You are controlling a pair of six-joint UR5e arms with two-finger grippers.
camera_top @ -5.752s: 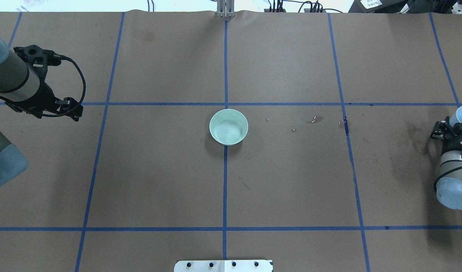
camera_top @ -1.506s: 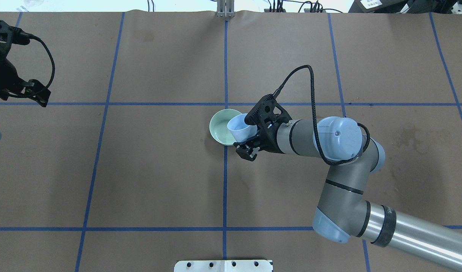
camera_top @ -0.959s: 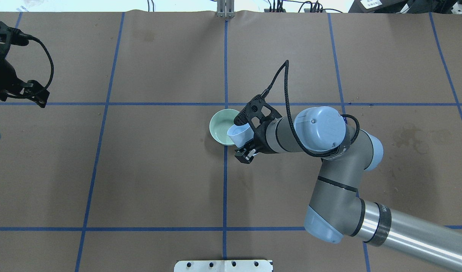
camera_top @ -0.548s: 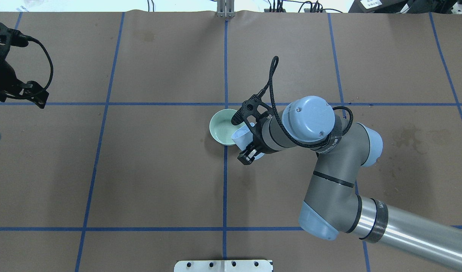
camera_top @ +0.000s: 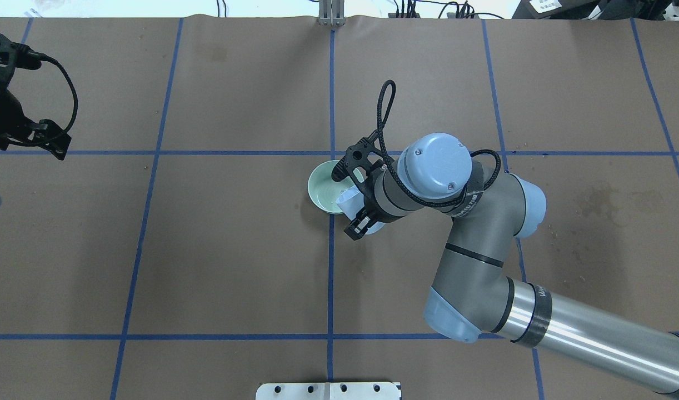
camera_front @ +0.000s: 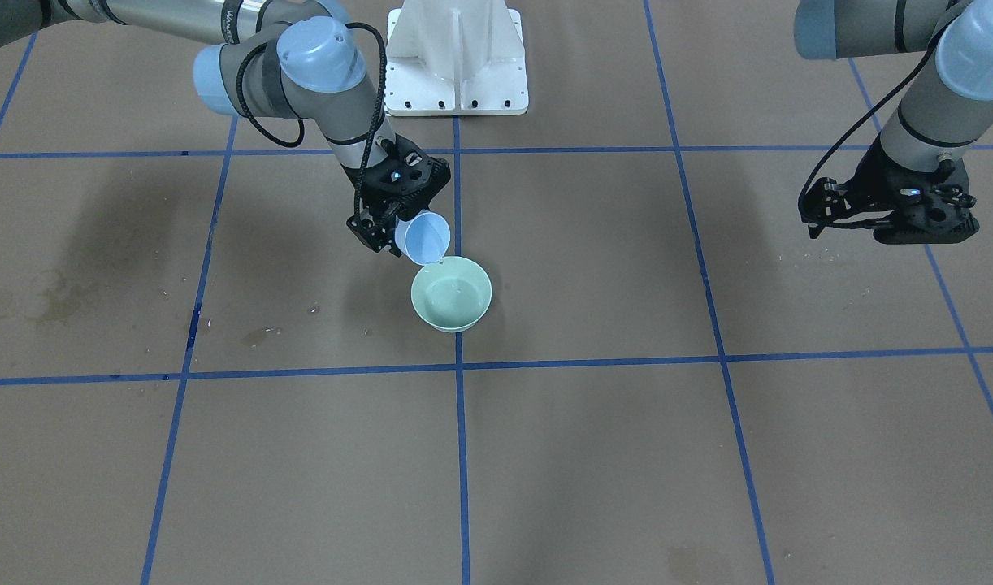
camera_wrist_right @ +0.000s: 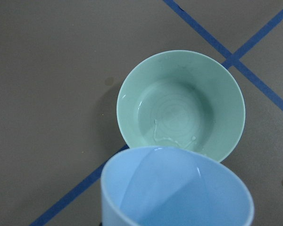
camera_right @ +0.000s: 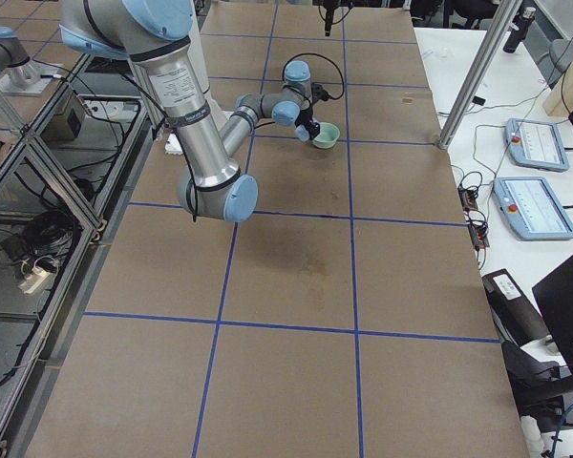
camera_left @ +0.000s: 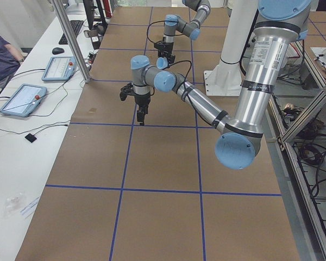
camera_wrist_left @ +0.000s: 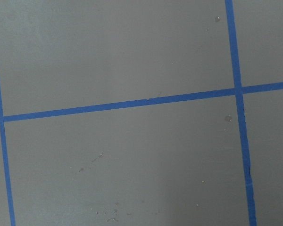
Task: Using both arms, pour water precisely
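My right gripper is shut on a light blue cup, which it holds tilted with the lip over the near rim of a pale green bowl at the table's centre. From the right wrist, the cup fills the bottom of the view. Beyond it the bowl holds a little water with glints and ripples. My left gripper hangs open with nothing in it, above the table's far left. The left wrist view has only bare table and blue tape.
The brown table cover carries a grid of blue tape lines. Dark wet stains lie to the right of the bowl. The white pedestal base stands at the robot's side of the table.
The right arm brought the cup from the right edge to the bowl. Over the last second its wrist has rolled and the cup has tipped further. The left arm drew back to the left.
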